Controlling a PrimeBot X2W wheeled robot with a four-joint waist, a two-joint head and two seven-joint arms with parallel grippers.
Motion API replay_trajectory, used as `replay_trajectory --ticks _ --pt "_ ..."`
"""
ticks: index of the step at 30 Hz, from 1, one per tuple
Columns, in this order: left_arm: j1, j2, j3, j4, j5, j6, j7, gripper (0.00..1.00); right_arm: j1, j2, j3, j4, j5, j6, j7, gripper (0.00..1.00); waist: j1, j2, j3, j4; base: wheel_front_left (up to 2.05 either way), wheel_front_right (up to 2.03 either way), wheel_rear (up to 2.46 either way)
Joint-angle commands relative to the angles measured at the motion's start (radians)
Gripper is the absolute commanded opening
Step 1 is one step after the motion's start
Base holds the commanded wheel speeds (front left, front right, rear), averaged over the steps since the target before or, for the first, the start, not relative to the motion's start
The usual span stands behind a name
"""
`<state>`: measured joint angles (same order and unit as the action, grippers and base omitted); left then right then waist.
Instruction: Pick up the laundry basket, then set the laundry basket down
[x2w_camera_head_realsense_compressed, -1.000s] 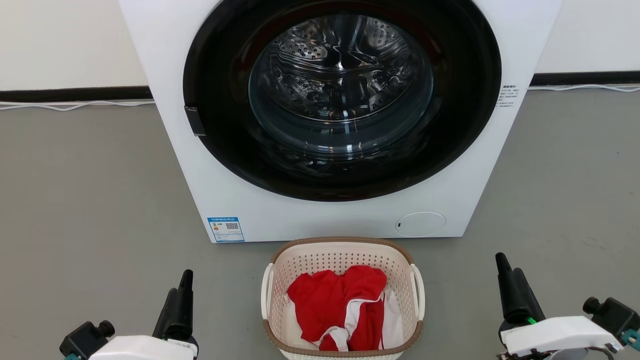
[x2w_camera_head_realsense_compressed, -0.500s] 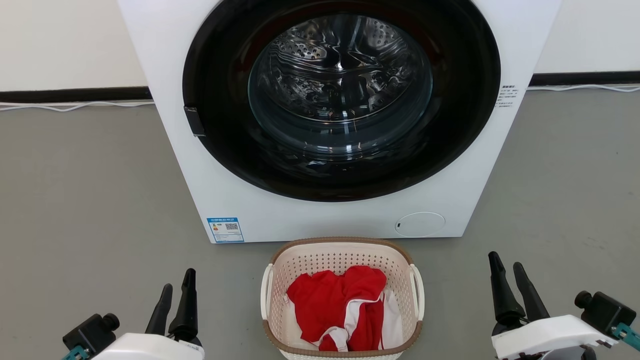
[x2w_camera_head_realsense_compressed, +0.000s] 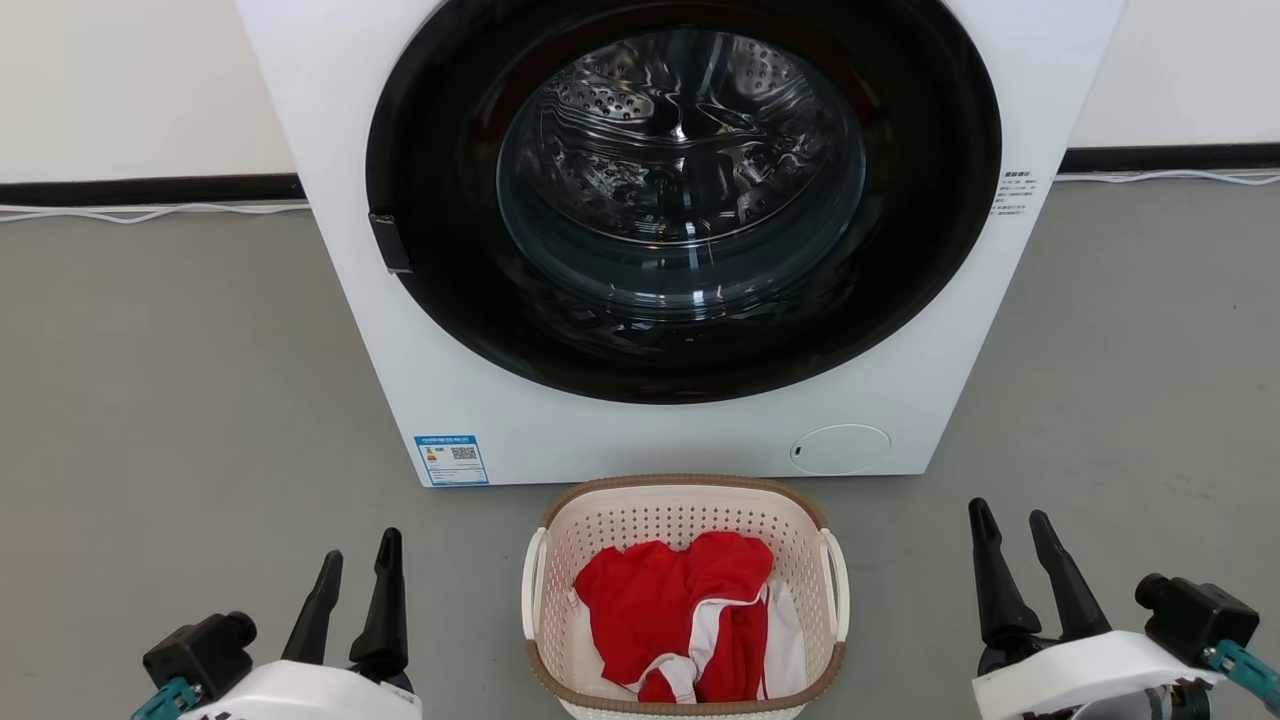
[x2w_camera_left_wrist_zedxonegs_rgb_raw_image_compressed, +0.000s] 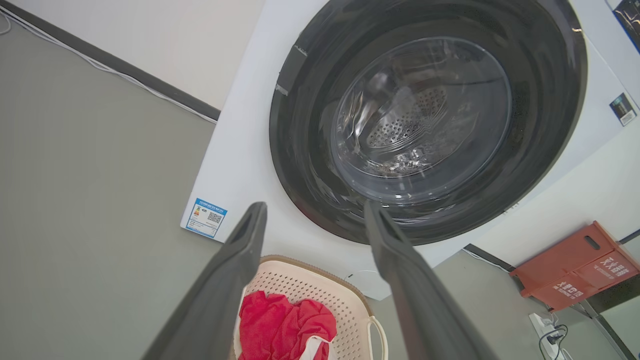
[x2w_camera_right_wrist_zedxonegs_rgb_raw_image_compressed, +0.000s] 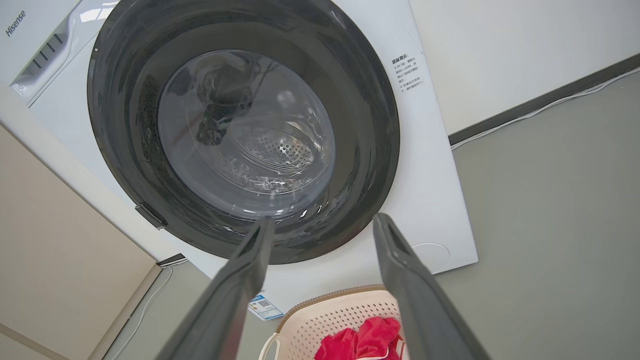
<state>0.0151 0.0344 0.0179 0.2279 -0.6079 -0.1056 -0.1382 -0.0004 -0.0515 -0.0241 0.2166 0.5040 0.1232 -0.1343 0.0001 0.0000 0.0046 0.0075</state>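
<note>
Laundry basket (x2w_camera_head_realsense_compressed: 684, 518) sits upright on the grey floor (x2w_camera_head_realsense_compressed: 180, 380), centre bottom of the head view, just in front of the white washing machine (x2w_camera_head_realsense_compressed: 640, 445). Can't tell whether its far rim touches the machine's base. Brown rim on top, a white loop handle on each side. Inside is a crumpled red garment (x2w_camera_head_realsense_compressed: 655, 600) with white trim, lying over something white.

Your left gripper (x2w_camera_head_realsense_compressed: 361, 545) is low on the basket's left side, fingers spread and pinching nothing, well apart from the near handle. Your right gripper (x2w_camera_head_realsense_compressed: 1006, 510) mirrors it on the right, fingers also spread and empty, clear of the basket. Both point up the view toward the machine. Neither touches anything.

The machine's round dark door (x2w_camera_head_realsense_compressed: 690, 350) faces you, with the metal drum visible through the glass. There's a blue label (x2w_camera_head_realsense_compressed: 451, 459) at its lower left corner and a round white cap (x2w_camera_head_realsense_compressed: 840, 448) at lower right. In the left wrist view the basket and red cloth show low between your fingers, and a red crate (x2w_camera_left_wrist_zedxonegs_rgb_raw_image_compressed: 575, 265) sits off to the machine's side. A white cable (x2w_camera_head_realsense_compressed: 150, 212) runs along the black skirting.
</note>
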Motion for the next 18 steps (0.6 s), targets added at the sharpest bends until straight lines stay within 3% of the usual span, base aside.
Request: replay_trajectory --ticks 1,18 --pt "-0.021 0.01 0.015 -0.033 0.037 0.002 -0.014 1.0 -0.023 -0.009 0.018 -0.03 -0.036 0.005 -0.017 1.0 0.0 0.0 0.001 0.0 0.0 0.0 0.0" --pt "-0.017 0.013 0.034 -0.058 0.276 0.0 -0.066 1.0 -0.021 -0.007 0.005 -0.034 -0.27 0.006 -0.07 1.0 0.0 0.0 0.002 -0.002 0.0 0.0 0.0"
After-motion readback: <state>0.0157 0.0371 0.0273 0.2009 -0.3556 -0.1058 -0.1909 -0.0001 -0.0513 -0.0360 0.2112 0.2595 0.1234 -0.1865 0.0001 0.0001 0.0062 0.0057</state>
